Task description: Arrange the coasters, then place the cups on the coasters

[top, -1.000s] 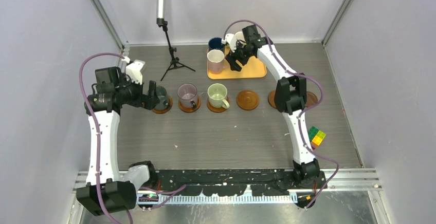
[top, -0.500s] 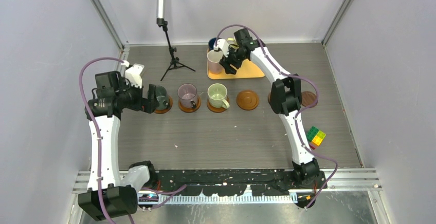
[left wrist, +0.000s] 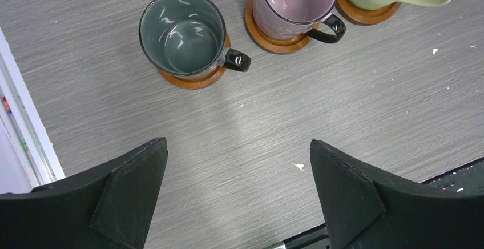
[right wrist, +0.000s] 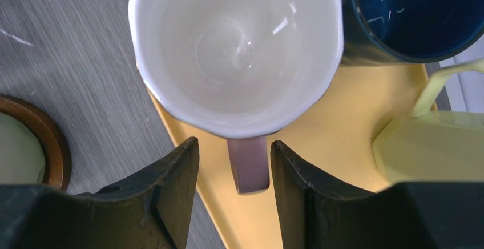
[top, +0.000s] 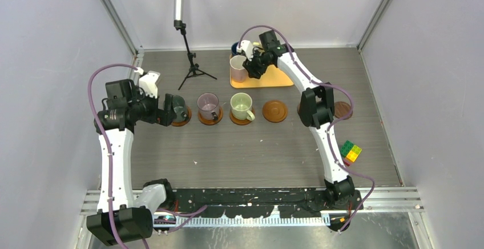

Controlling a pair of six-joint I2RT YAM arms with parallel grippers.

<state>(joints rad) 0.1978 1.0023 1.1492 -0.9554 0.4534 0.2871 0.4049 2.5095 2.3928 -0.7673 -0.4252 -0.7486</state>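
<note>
Light: bright, even | shadows: faint, soft | glare: small glints inside dark green cup (left wrist: 181,37) | focus: mostly sharp

Three cups (left wrist: 181,32) sit on the row's left coasters (left wrist: 194,81); the tray (top: 279,77) behind holds the other cups.

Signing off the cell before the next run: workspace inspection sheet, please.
Surface: grey wood-grain table, white specks.
Job's things: dark green cup, mauve cup, light green cup on coasters; bare coaster beside them; pink cup, navy cup, pale yellow cup on tray.
Clutter: toy block, tripod.
Grippers: left claw open, empty; right claw astride pink cup's handle.
Cables: purple cable along each arm.
Surroundings: plain pale walls.
</note>
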